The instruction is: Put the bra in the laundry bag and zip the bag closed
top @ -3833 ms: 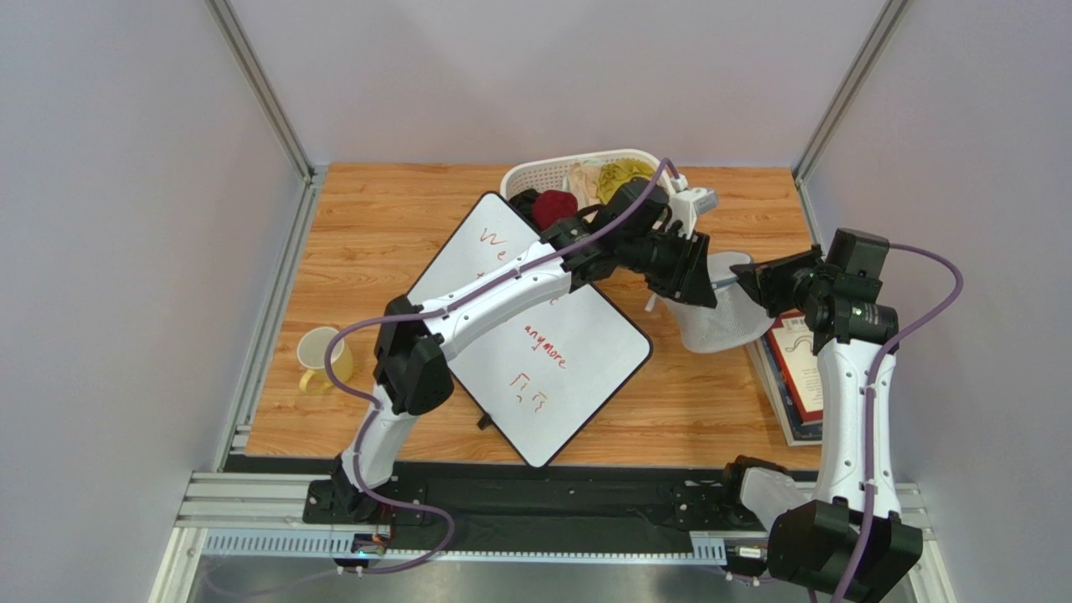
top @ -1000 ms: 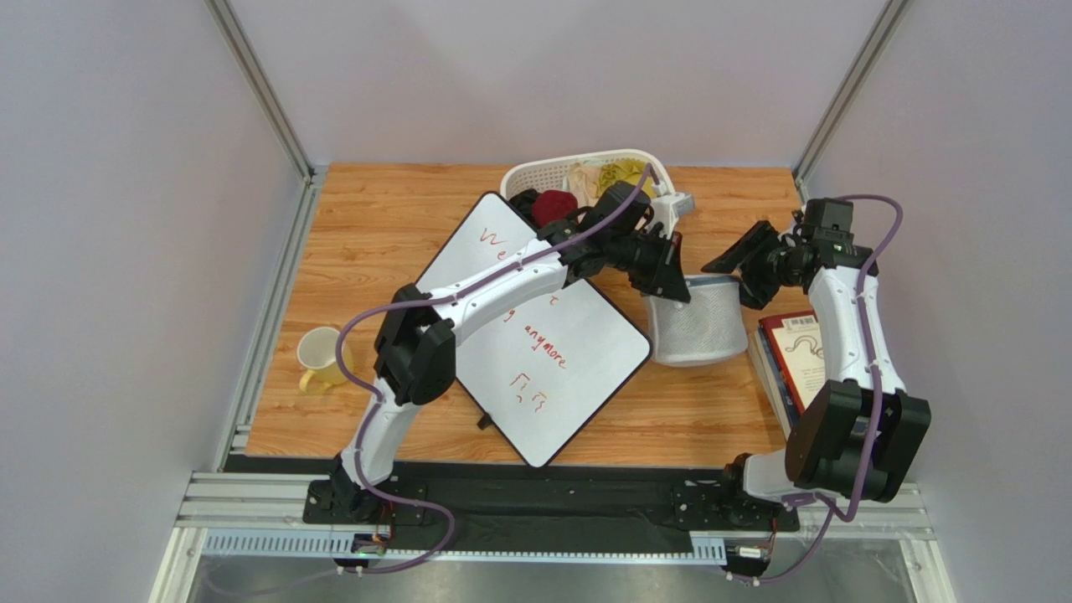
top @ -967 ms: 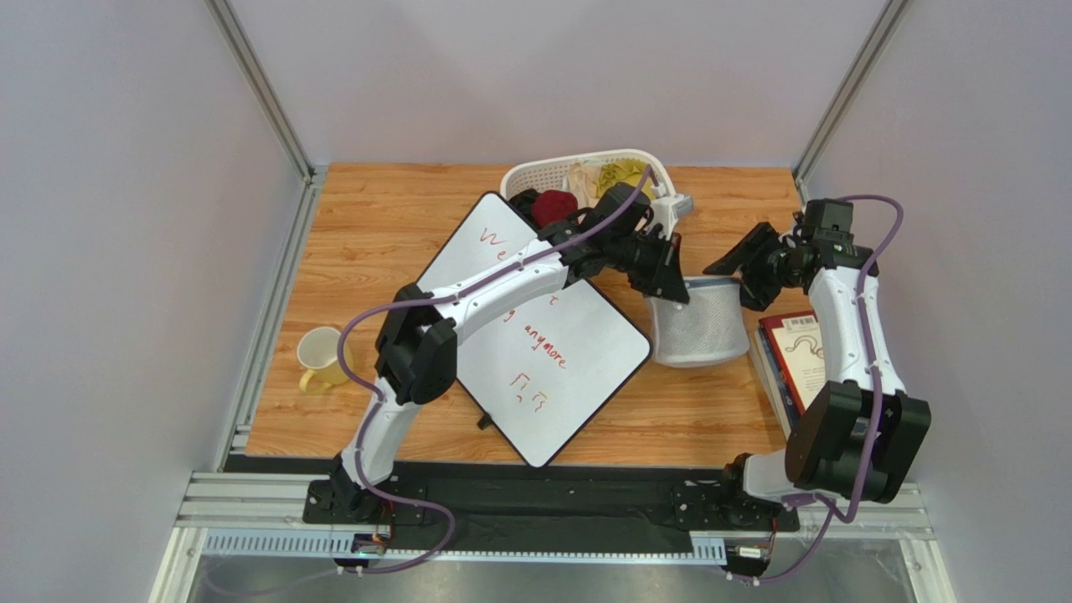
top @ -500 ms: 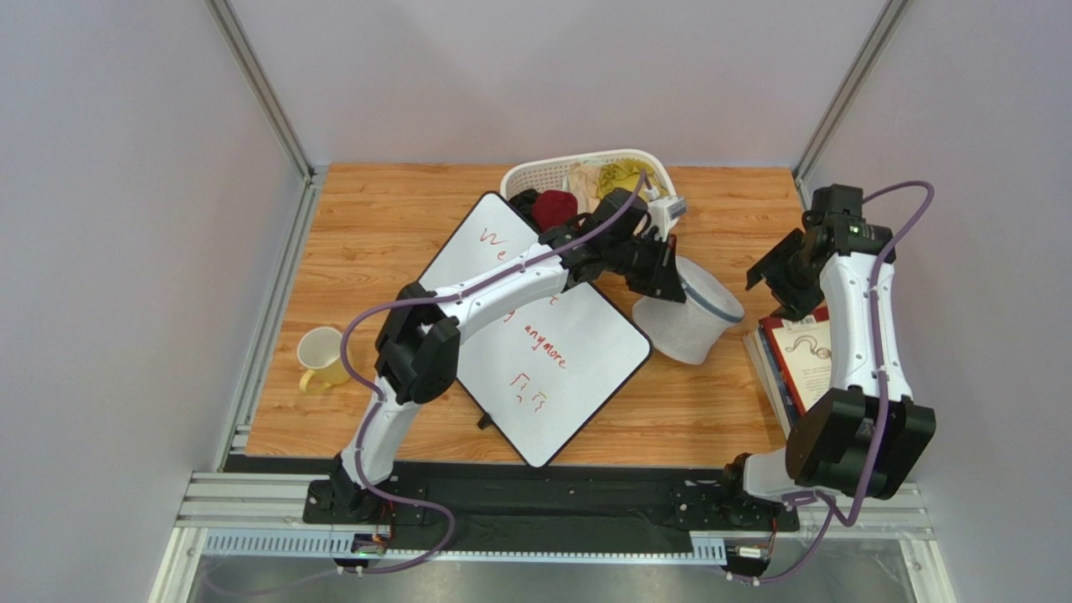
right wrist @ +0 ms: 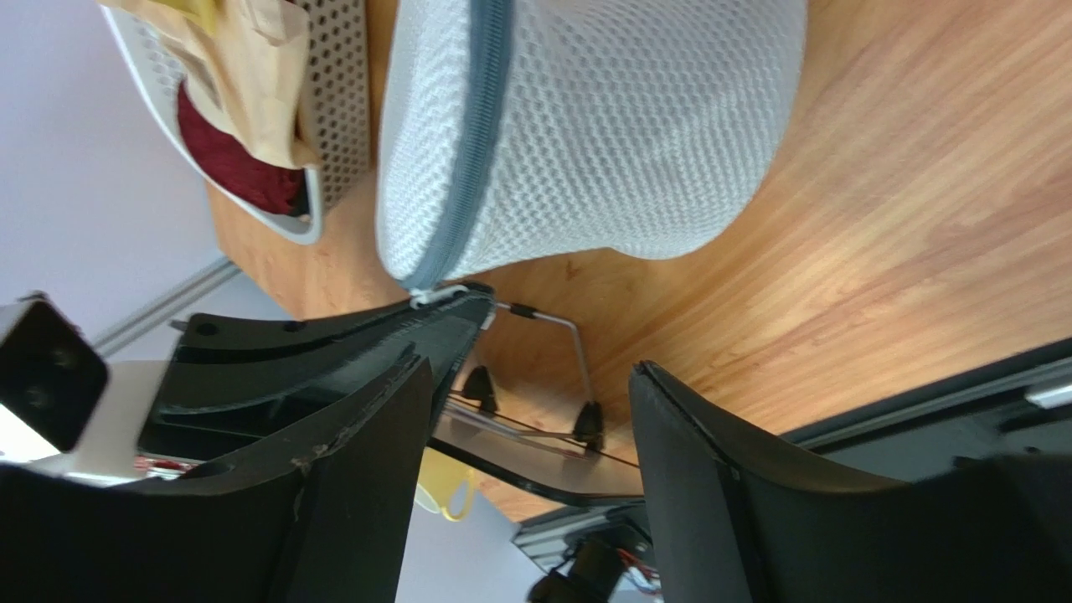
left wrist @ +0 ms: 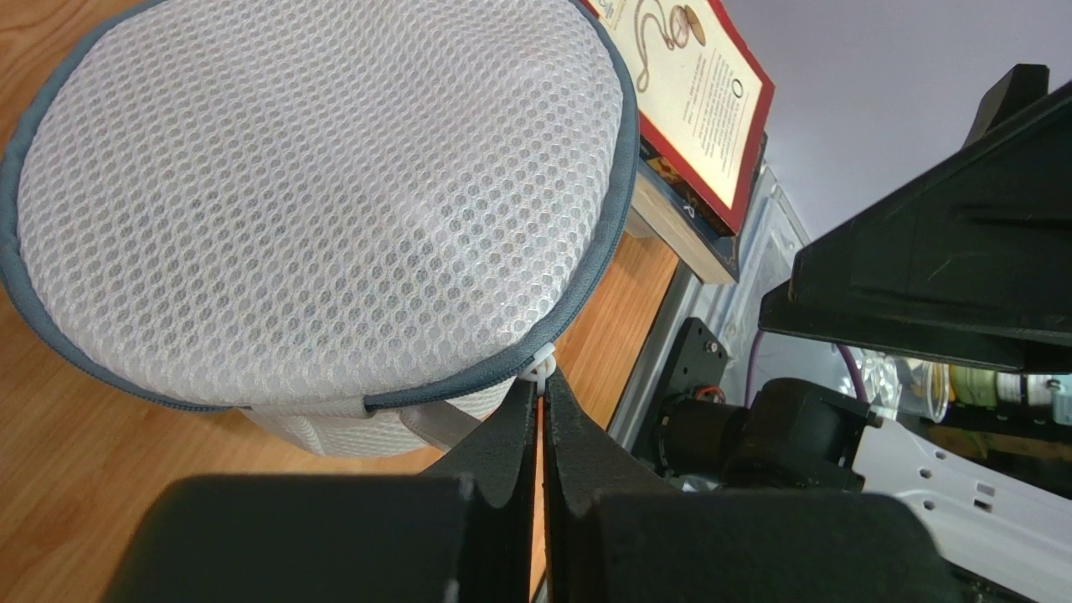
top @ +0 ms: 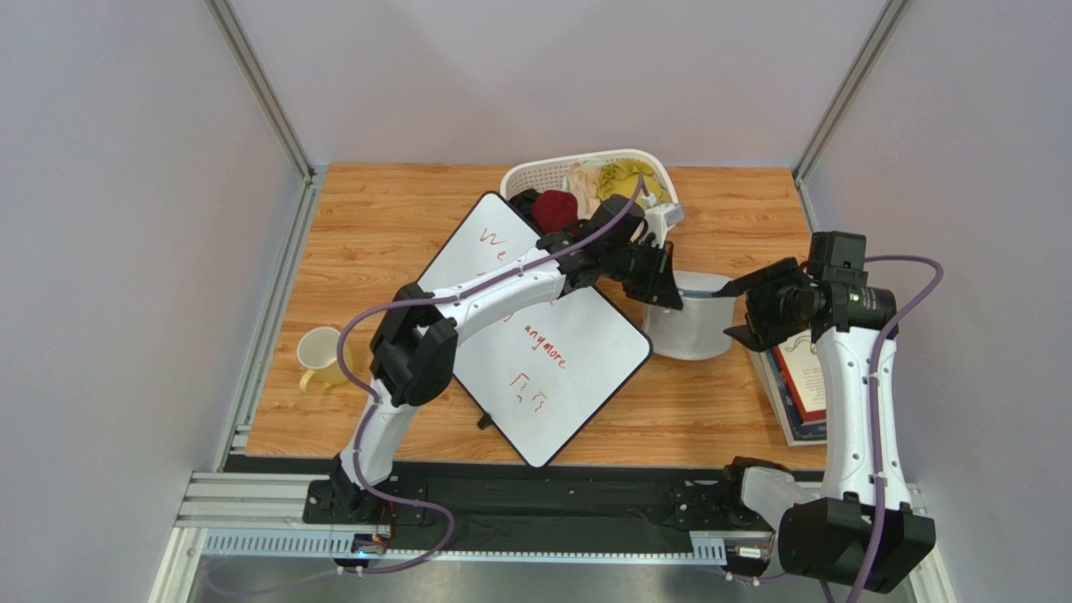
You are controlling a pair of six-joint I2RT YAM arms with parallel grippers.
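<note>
Left gripper (left wrist: 542, 392): closed, pinching the zipper pull (left wrist: 542, 364) of the bag (left wrist: 315, 189), which sits domed just beyond its fingertips.
Right gripper (right wrist: 531, 371): jaws wide apart, holding nothing; the bag is ahead of it, not touching.
Basket (right wrist: 330, 113): past the bag from the right gripper.

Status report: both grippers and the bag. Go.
Left gripper shut on zipper pull of laundry bag. Right gripper open, beside the bag, apart from it. Bra not in sight.
</note>
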